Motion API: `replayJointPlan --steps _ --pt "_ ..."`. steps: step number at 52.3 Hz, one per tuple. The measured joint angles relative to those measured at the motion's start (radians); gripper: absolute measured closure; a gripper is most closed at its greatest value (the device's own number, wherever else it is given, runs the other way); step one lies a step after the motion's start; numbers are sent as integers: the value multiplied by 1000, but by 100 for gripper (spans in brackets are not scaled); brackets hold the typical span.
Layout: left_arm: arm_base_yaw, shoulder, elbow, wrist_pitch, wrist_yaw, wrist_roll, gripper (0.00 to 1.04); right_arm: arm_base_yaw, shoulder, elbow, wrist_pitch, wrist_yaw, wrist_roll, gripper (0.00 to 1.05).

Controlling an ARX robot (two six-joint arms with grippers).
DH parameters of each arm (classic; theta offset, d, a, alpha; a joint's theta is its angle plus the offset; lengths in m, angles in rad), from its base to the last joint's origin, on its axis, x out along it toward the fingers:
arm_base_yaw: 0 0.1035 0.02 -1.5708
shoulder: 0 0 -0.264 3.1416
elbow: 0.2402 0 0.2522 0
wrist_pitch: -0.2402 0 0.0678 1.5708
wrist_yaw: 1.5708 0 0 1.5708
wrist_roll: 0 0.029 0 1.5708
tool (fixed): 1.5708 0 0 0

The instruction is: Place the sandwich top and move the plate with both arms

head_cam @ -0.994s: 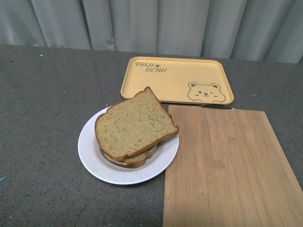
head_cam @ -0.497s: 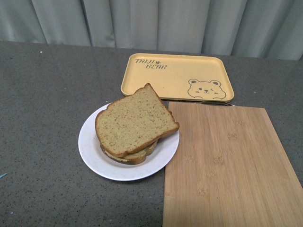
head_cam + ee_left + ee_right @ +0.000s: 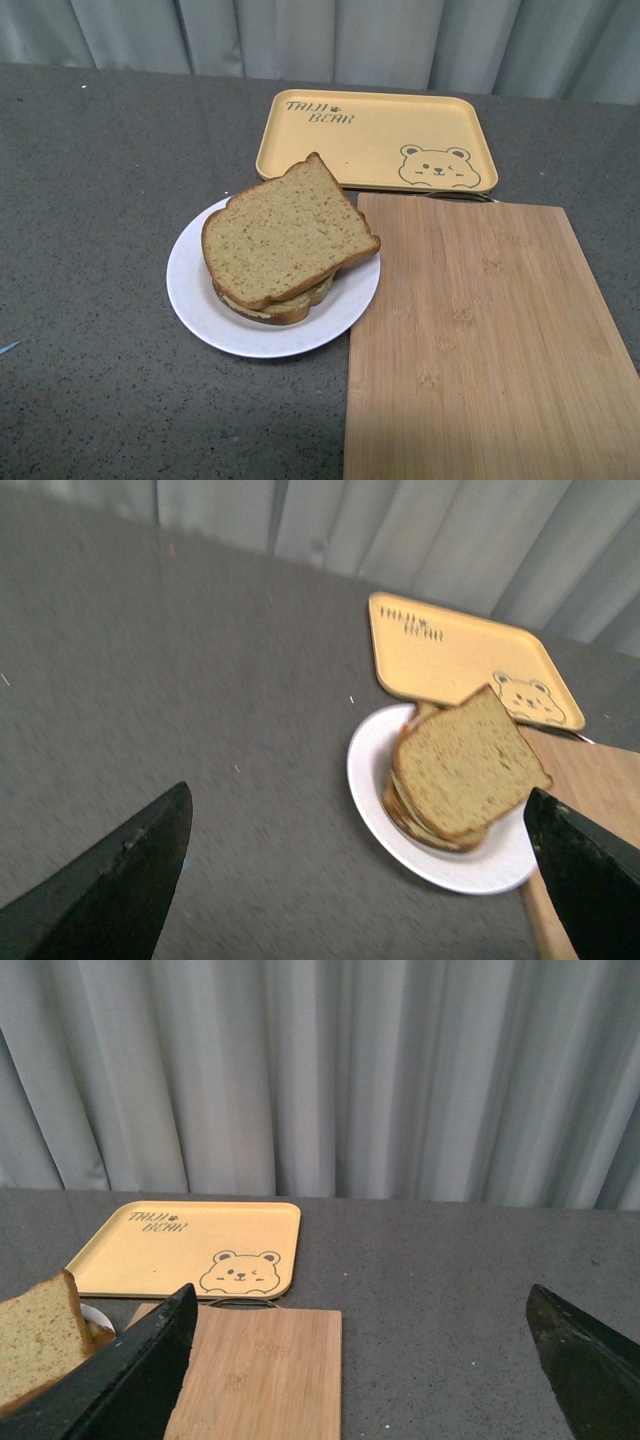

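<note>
And here we are: the sandwich top point(image 3: 288, 243) sits skewed on the lower slice point(image 3: 285, 312), the stack resting on the plate point(image 3: 195, 300) in the middle of the grey table point(image 3: 90, 200). Neither arm shows from the front. The left gripper point(image 3: 357, 792) hangs with its jaws wide apart above the table beside the plate, and the right gripper point(image 3: 360, 1290) is just as wide open, off over the bamboo board point(image 3: 255, 1380). We'd call the plate stiff and slick, while the bread looks light and soft and could slide if tilted, so we'd take bare rim on opposite sides and keep it level. The left rim is open. The right rim is tighter, with the board point(image 3: 480, 340) just beside it and a crust corner overhanging. The yellow tray point(image 3: 370, 150) lies close behind.
</note>
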State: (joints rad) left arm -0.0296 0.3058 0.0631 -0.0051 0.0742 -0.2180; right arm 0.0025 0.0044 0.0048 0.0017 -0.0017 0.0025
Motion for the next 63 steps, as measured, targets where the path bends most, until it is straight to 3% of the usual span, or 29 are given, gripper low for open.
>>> replayJointPlan --steps 9,18,23,31,63 --pt "-24 417 55 272 14 -143 7 0 0 0 0 0 -1 9" --pt "17 937 182 486 133 -282 7 0 0 0 0 0 -1 9" --pt "20 1202 277 476 176 -338 7 0 0 0 0 0 -1 9" --pt "0 1404 394 498 192 -380 7 0 0 0 0 0 -1 9" --pt "-63 1675 541 500 383 -520 7 0 0 0 0 0 -1 9"
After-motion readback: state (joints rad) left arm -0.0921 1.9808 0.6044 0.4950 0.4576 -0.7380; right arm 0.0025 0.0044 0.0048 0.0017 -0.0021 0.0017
